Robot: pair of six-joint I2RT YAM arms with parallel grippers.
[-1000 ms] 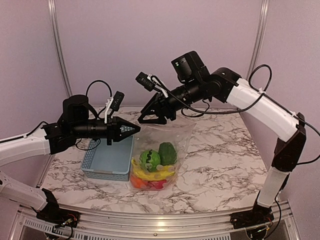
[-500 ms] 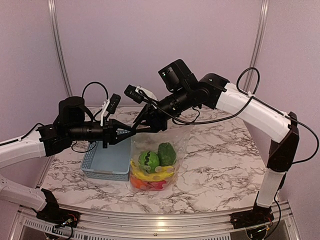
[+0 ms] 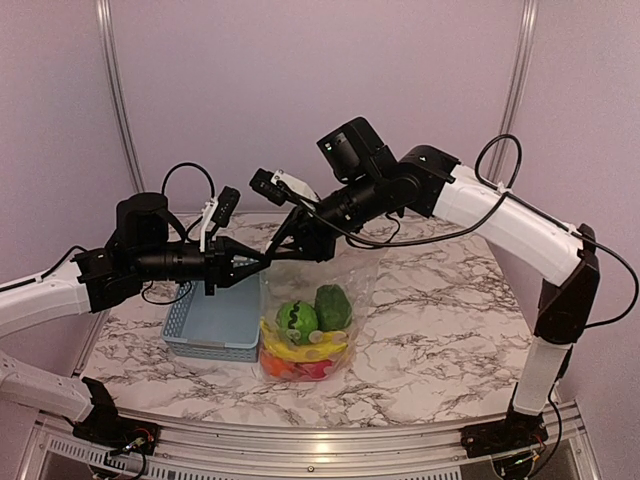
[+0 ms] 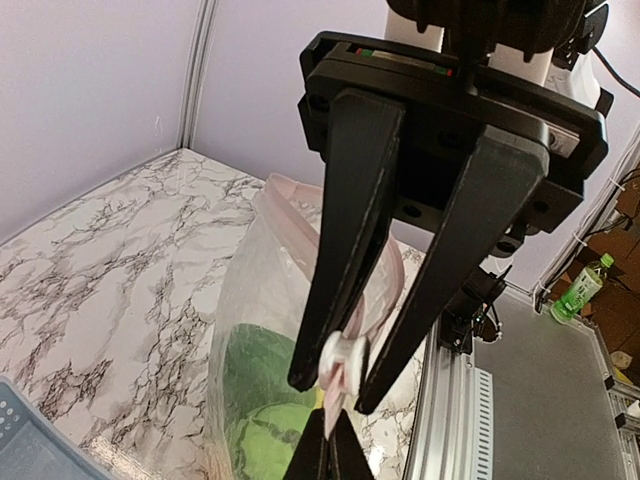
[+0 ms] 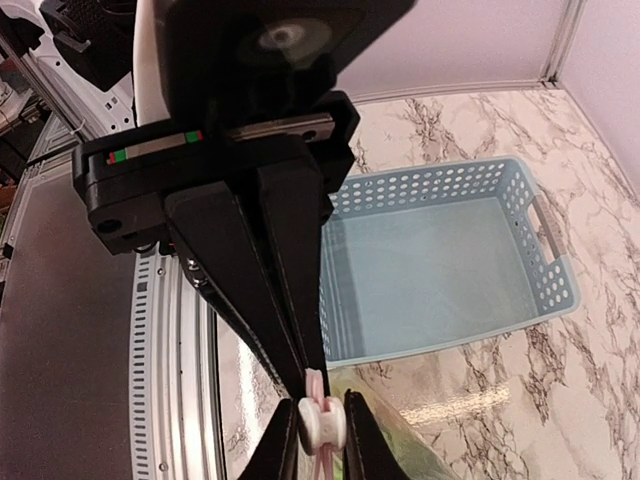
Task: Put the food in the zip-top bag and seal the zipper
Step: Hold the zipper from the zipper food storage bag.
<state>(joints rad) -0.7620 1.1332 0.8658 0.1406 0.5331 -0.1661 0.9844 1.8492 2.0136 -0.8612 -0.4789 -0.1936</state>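
1. Pinching the little white slider (image 5: 322, 425), the right gripper (image 4: 335, 392) has one finger on each side of it, and both look to touch it.
2. The left gripper (image 4: 327, 458) is pressed shut on the end of the zipper (image 4: 392, 275), just beside the slider.
3. I think the zipper is the best place to hold, because it looks stiffer than the rest.
4. The bag (image 3: 360, 270) is held up by its top, with its bottom on the table (image 3: 450, 320). It looks thin, soft and slippery, so it would likely flop if let go.
5. The food (image 3: 305, 335) sits at the bottom of the bag. The toys look light and hard.
6. Count: one bag, one slider, one basket (image 3: 215, 320), two green pieces and one bunch of bananas. The red and orange bits are too squashed together to count.
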